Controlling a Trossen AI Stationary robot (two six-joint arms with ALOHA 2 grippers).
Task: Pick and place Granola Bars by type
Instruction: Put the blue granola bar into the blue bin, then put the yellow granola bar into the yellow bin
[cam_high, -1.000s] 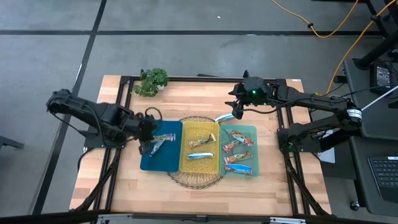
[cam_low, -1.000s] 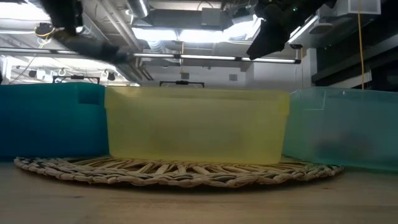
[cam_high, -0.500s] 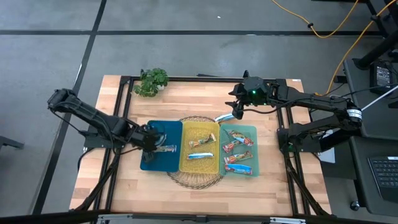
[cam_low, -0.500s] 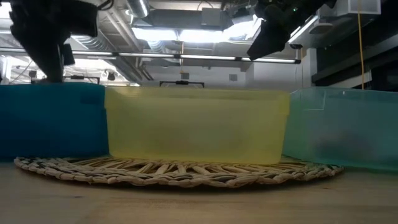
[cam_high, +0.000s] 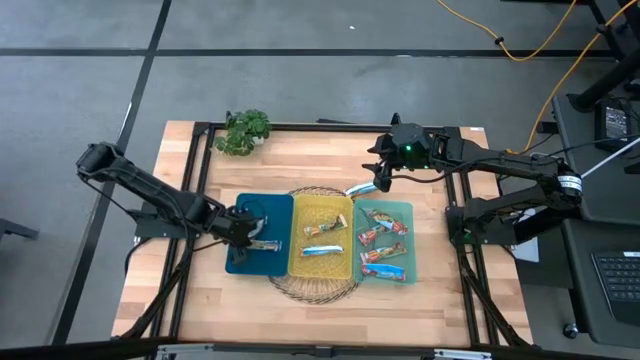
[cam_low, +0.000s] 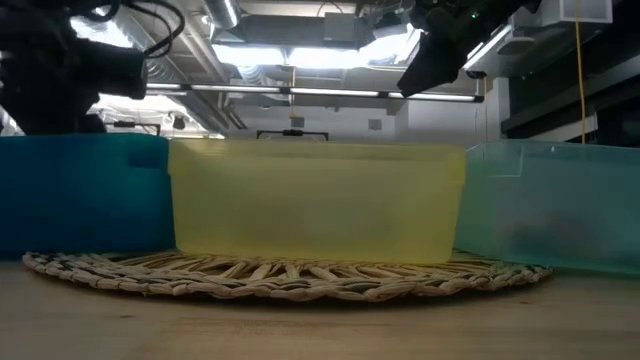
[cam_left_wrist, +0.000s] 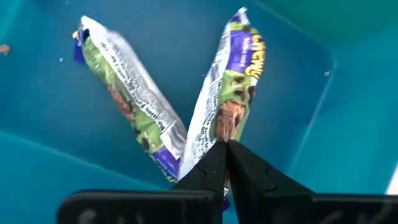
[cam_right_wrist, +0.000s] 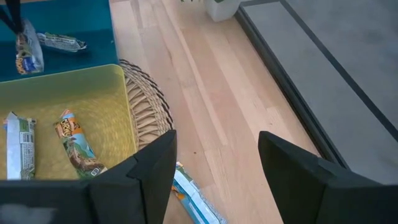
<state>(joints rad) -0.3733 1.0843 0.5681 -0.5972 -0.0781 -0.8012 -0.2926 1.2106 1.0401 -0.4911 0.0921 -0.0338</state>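
I work in a robotics lab, an industrial sort of room. My wooden table (cam_high: 300, 150) sits in a black metal frame (cam_high: 205, 150) on a grey concrete floor (cam_high: 300, 60) marked with dark lines. A yellow cable (cam_high: 520, 45) snakes across the floor at the upper right of the high view, and a desk with a keyboard (cam_high: 612, 275) stands at the right edge. In the low view, the top of the frame shows exposed ceiling pipes (cam_low: 300, 92) and bright strip lights (cam_low: 290, 55).
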